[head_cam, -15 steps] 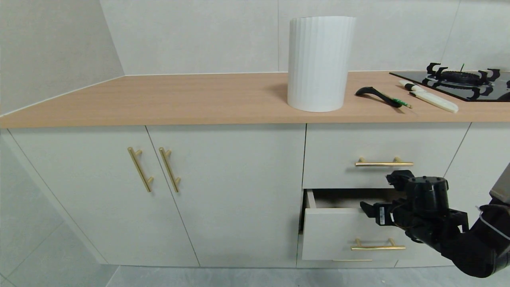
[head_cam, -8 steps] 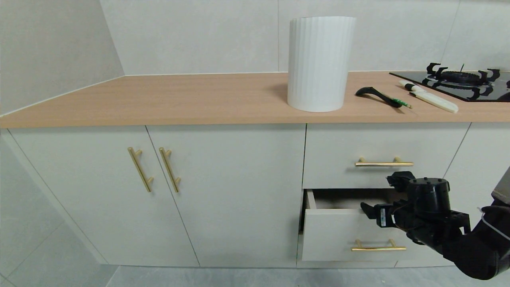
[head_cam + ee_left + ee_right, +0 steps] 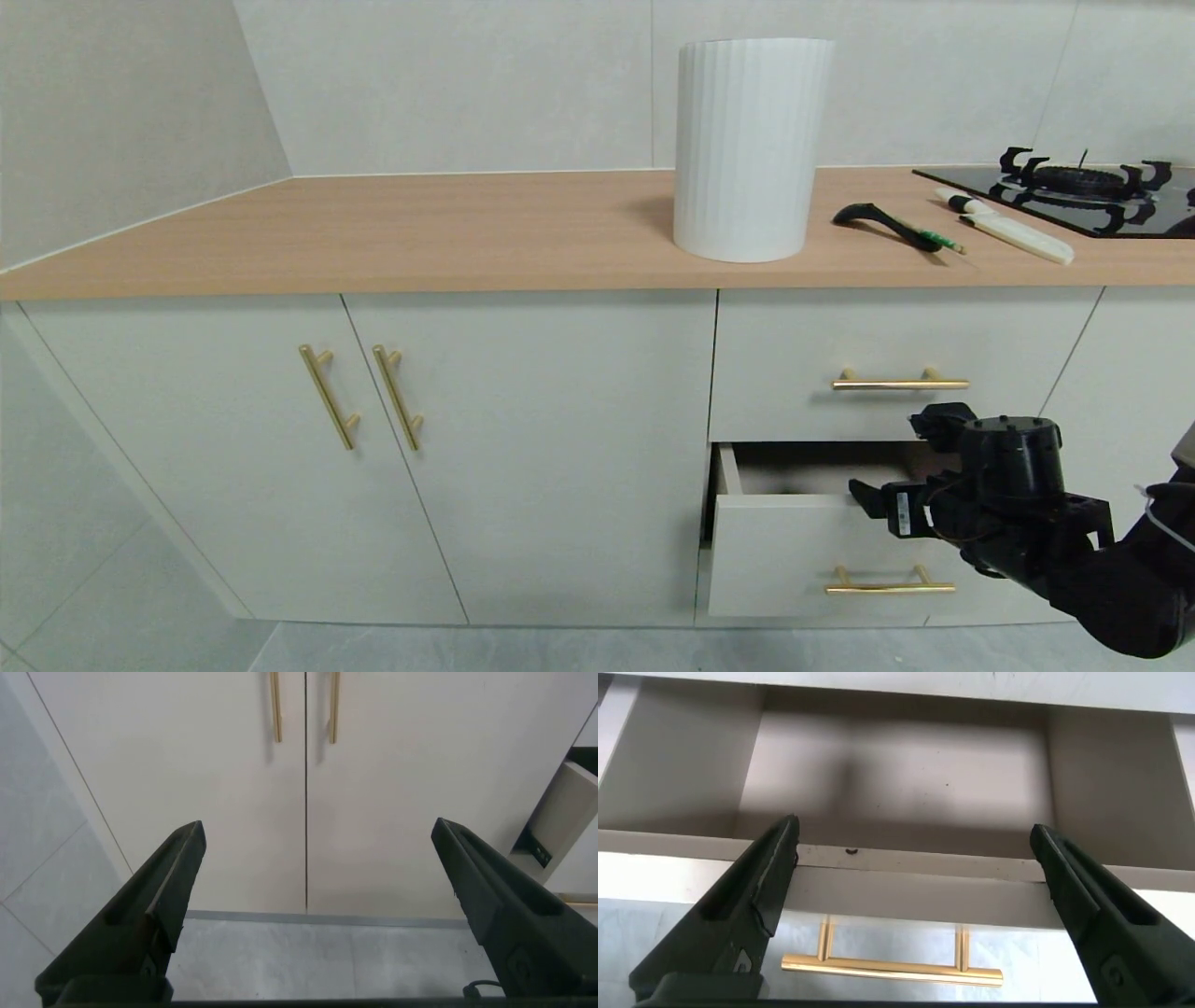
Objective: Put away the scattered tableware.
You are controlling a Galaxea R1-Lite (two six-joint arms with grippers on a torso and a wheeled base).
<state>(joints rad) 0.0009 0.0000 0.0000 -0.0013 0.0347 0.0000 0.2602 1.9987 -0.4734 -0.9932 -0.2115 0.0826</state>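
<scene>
Lower drawer part-open. In head view the right gripper sits at 4 o'clock, just off the drawer mouth, jaws spread and nothing held. Same for the left gripper: spread, empty, facing the cabinet doors. Untouched: black ladle and white knife lie on the counter at 2 o'clock, ladle at 3 o'clock of the white canister. Reads as drawer-opening still under way — next move likely needs the right arm to keep pulling the drawer further open.
</scene>
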